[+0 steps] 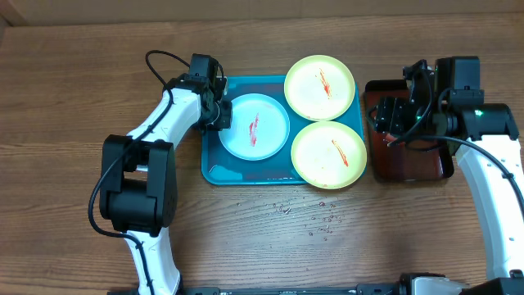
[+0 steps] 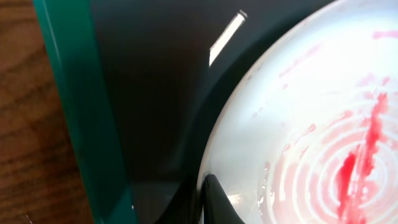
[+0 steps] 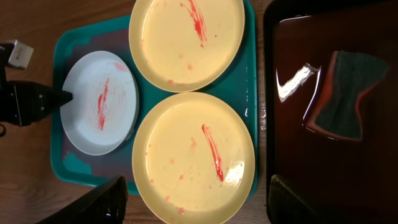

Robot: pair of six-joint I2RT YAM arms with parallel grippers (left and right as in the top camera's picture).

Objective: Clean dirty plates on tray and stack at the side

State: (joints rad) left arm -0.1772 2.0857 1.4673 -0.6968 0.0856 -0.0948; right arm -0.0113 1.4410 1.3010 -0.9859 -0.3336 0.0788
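The turquoise tray [image 1: 214,168] holds three plates streaked with red sauce. The white plate with a light-blue rim [image 1: 254,127] lies at its left. One pale yellow plate [image 1: 319,86] is at the back right and another [image 1: 327,154] at the front right. My left gripper [image 1: 219,115] is at the white plate's left rim. In the left wrist view its fingers [image 2: 208,202] pinch the rim of the white plate [image 2: 311,112], one finger on top. My right gripper [image 1: 391,119] hangs open and empty over the dark-red tray. Its fingers [image 3: 199,202] are spread wide.
The black-rimmed dark-red tray [image 1: 409,168] stands right of the turquoise tray and holds a grey-green sponge [image 3: 345,93]. Water drops [image 1: 319,221] speckle the wooden table in front of the turquoise tray. The back yellow plate overhangs the tray's rear rim.
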